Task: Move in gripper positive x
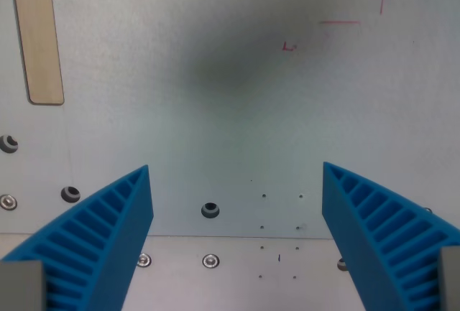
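Through the wrist view I look straight down past my end effector (pixel 237 203) onto the desk (pixel 215 124). My two blue ribbed fingers (pixel 100 232) rise from the lower corners, one at the wrist view's left and one at the wrist view's right, tips leaning toward each other but standing well apart. They are spread wide and released, with nothing between them but bare surface.

The desk is a pale grey-white panel. A soft dark shadow (pixel 230 67) lies across its upper middle. At the upper left of the wrist view a light wooden strip (pixel 39 34) with a rounded lower end lies flat on the panel, running up out of the picture. At the upper right there are thin red pen marks (pixel 338 22): a short horizontal line, a vertical stroke near the top edge, and a small scribble further left.

Lower down, a seam (pixel 237 237) crosses the picture from side to side, with a slightly brighter panel below it. A dark round hole (pixel 210 210) sits just above the seam, roughly midway between my fingers. A screw (pixel 210 261) lies just below the seam, under that hole. Further holes and screws show along the wrist view's left edge, and a scatter of tiny dark dots (pixel 280 228) lies near the right finger.
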Robot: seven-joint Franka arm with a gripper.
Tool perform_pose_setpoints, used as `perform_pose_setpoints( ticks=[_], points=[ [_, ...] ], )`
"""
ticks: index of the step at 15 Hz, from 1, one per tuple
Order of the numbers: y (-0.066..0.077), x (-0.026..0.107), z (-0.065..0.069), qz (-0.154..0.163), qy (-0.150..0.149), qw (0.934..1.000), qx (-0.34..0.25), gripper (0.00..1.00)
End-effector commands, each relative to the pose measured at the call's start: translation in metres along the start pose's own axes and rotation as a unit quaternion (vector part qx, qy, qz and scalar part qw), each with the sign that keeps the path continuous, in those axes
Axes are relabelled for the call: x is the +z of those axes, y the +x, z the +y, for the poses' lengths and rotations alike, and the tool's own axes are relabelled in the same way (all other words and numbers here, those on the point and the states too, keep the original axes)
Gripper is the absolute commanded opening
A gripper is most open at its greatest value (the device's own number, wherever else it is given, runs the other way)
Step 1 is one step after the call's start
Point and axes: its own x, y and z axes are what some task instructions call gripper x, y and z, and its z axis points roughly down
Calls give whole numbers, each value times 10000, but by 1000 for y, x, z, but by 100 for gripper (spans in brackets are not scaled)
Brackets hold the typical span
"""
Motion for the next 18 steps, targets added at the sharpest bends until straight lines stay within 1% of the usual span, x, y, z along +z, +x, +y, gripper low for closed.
perform_pose_setpoints(
  ticks=[1,18],
  points=[
    [5,-1,0,16,0,10000,2,100],
    [90,-2,0,16,0,10000,2,100]
  ],
)
